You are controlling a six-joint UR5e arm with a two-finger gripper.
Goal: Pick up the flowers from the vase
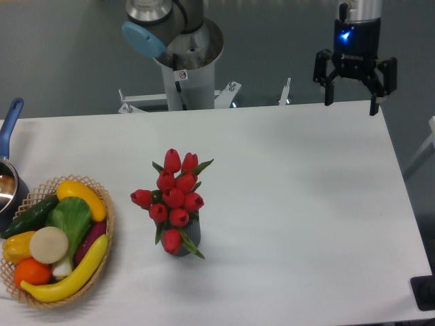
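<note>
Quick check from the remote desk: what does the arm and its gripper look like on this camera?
The gripper is black with two black fingers, a small blue light and pale lettering on its body, under a silver wrist section. The arm is silver-grey metal with a light blue joint cap, on a grey column bearing a small sticker. A loose black cable shows.

Soft, even overhead light is brightening the white table [306,204], casting only faint shadows, while the whole view is looking slightly soft.

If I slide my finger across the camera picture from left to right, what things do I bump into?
Blue-handled pot → basket of toy vegetables → red flowers in the small grey vase → the gripper, open, at the table's far right edge.
</note>
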